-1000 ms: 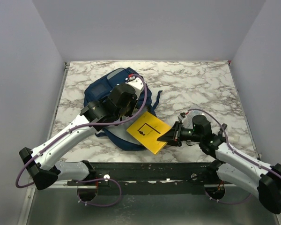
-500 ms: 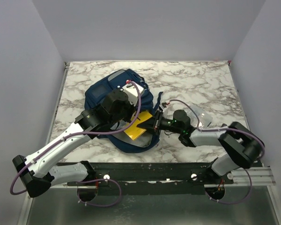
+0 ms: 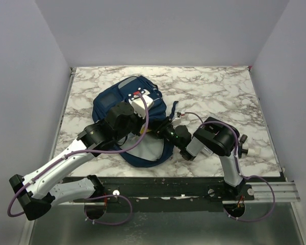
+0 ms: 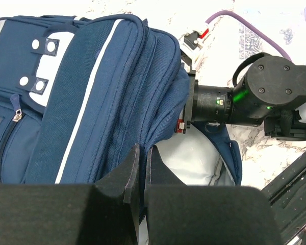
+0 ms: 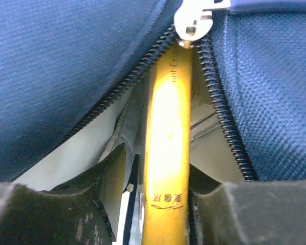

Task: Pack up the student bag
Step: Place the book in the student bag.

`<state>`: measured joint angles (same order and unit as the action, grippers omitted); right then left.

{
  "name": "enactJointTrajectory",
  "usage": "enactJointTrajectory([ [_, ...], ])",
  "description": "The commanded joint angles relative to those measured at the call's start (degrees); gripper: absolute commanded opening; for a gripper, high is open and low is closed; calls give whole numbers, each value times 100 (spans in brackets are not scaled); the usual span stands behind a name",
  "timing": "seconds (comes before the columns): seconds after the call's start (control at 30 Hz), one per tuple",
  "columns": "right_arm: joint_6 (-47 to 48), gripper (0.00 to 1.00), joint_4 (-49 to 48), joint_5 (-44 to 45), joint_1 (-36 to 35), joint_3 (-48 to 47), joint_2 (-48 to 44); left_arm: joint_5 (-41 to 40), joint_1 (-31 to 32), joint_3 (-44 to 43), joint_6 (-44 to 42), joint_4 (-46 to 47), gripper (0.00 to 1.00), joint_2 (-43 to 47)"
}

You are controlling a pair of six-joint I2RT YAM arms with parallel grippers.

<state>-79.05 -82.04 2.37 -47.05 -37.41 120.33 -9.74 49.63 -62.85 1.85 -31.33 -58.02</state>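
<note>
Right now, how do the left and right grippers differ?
The left gripper is shut, pinching the opening edge of the navy backpack from outside; right gripper reaches inside through the zipper. Left's fingers nearly touch; right's stand apart astride a yellow book, grip unclear. Both work the same opening.

Left arm point(image 3: 74, 154) stretched forward, left end effector point(image 4: 143, 151) closed, right arm point(image 3: 231, 164) bent leftward, right end effector point(image 5: 155, 171) parted

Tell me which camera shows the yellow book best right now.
Right wrist. The yellow book fills the centre edge-on, inside the open zipper, between the fingers of the right tool. Top external shows just a sliver of it and left wrist none, only the student bag with the right arm at its opening.
</note>
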Motion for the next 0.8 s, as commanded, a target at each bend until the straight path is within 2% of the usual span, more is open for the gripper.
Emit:
enactJointTrajectory([
  [0.0,126,45,-506,270,-15,251,-159,90,43,-78,-53,848,0,181],
  [0.2,211,63,425,-679,-17,801,-694,178,38,-91,-10,829,0,89],
  [0.3,267,66,380,-748,-15,1116,-838,244,38,-92,9,820,0,103],
  [0.4,221,64,55,-694,-15,1174,-735,230,38,-104,4,815,0,72],
  [0.47,192,59,-175,-577,-11,1038,-538,285,38,-105,34,807,0,67],
  [0.53,128,48,-343,-510,-7,839,-332,276,38,-72,44,820,0,70],
  [0.7,387,1,-228,-841,-16,374,-197,150,38,-45,26,821,0,62],
  [0.77,420,0,-324,-981,-37,287,-234,113,39,-33,13,838,0,81],
])
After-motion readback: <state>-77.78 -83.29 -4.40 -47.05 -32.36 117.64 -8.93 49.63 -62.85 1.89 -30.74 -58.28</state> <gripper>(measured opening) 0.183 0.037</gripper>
